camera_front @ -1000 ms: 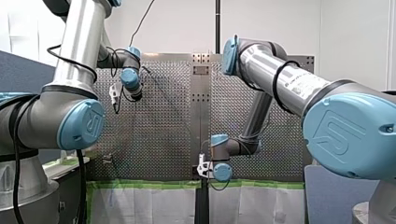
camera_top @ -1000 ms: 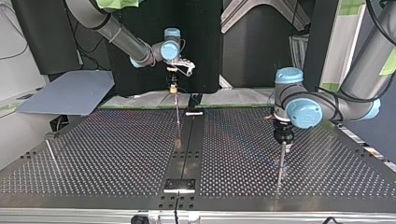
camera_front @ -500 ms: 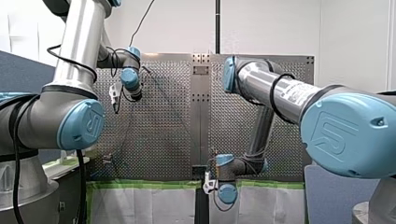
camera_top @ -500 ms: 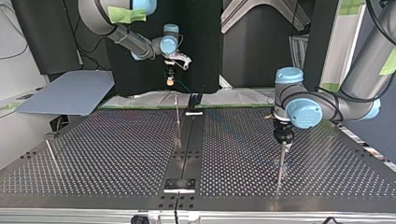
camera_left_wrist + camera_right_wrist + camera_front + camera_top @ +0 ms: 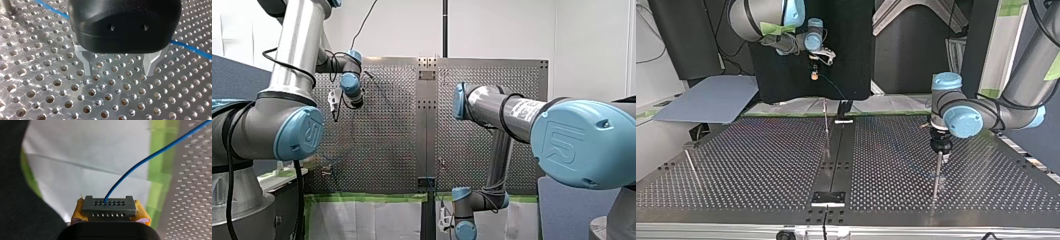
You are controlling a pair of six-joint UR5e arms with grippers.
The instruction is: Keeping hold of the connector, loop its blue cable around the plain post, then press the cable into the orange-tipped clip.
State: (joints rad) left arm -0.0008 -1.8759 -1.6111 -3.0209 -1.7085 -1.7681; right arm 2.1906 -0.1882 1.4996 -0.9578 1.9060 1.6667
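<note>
My right gripper (image 5: 109, 212) is shut on a grey connector (image 5: 109, 205), with yellow pads (image 5: 78, 212) on either side of it. The blue cable (image 5: 150, 155) leaves the connector's face and runs off toward the perforated table (image 5: 192, 195). In the top view this gripper (image 5: 814, 75) hangs beyond the table's far edge, and the cable (image 5: 833, 90) runs to the table. A thin upright post (image 5: 826, 127) stands near the far middle. My left gripper (image 5: 117, 72) is open just above the table with nothing between its metal fingers (image 5: 150, 63); the cable (image 5: 186, 48) passes behind it.
Green tape and white sheeting (image 5: 82, 170) lie under my right gripper, off the table's edge. A black strip (image 5: 835, 160) runs down the table's middle to a small block (image 5: 828, 198). A post stands at the top view's left. A grey board (image 5: 711, 97) sits beyond it.
My right arm has drawn back off the table's edge and moved lower with the connector, pulling the cable out behind it. My left arm has stayed put, open.
</note>
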